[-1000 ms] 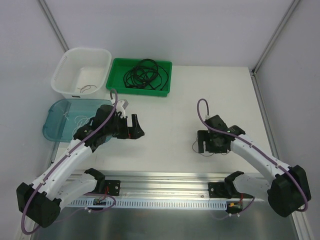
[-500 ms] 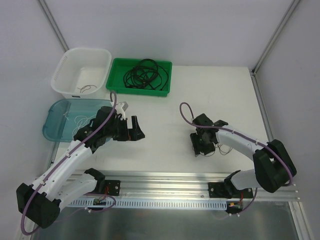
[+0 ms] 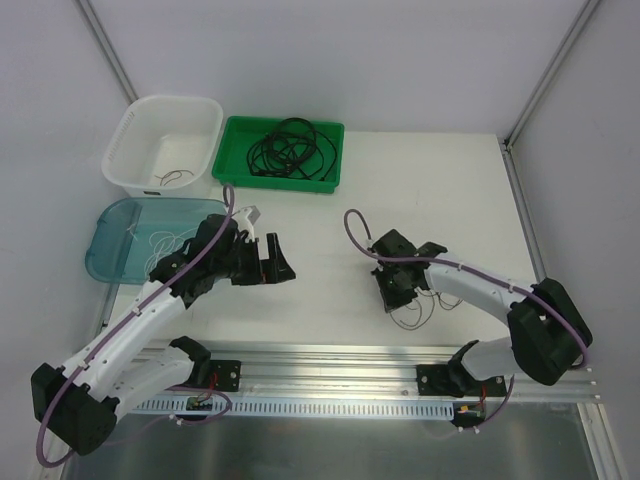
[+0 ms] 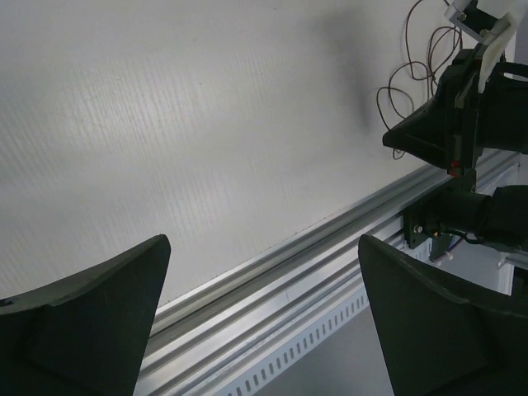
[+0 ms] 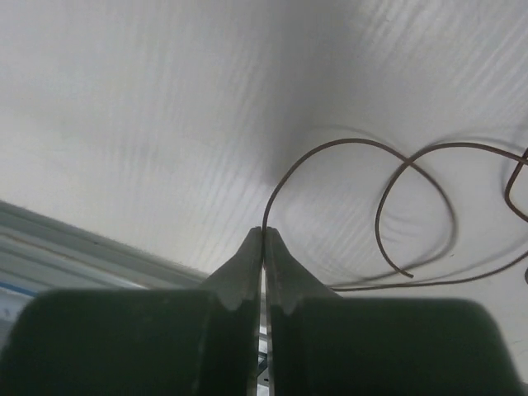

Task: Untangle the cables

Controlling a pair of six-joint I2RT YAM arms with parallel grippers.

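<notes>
A hair-thin brownish wire lies in loose loops on the white table, and shows in the top view as the same wire just right of my right gripper. The right gripper is shut, its tips pinching one strand of this wire where it rises from the table. My left gripper hovers left of centre, and its jaws stand wide open with nothing between them. Thicker black cables lie coiled in a green tray. A thin white cable lies in a blue tray.
A white basket at the back left holds a small thin wire. An aluminium rail runs along the near table edge between the arm bases. Grey walls close in the sides and back.
The right gripper has moved left along the table and closed from open onto the brownish wire. The left gripper has shifted slightly to the right, still open.
</notes>
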